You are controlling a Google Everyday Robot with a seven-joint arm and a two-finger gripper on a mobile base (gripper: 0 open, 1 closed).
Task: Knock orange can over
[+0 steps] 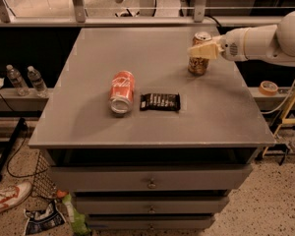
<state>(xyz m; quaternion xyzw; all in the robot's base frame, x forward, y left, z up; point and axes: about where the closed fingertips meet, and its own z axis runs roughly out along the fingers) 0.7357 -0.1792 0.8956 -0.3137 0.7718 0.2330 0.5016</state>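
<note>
The orange can [198, 67] stands upright near the far right edge of the table [137, 53], well apart from the other things; the hand [196, 51] reaches in from the right and sits against or just in front of the can's upper part, below the silver top; which of the two I cannot tell, nor whether the hand is open or closed; it does not appear to hold anything.

I judge the can to be light, stiff and smooth-walled, tall on a narrow base, so it should tip readily; no hold is needed, only a sideways push high on the wall, near the rim, where leverage is best; a push low down would likely slide it across the smooth table instead; once down it may roll, and the right edge is near, so a push toward the table's middle looks safer. Whether the can is full or empty, opened or sealed, cannot be told; if opened and full, it could spill.

A red can [122, 91] lies on its side near the table's middle, one end toward the camera; just beside it on the right lies a dark wrapped bar [160, 101]. The drawers [150, 178] under the table are shut, their contents hidden; two bottles [24, 78] stand on a ledge at the left, contents unclear.
</note>
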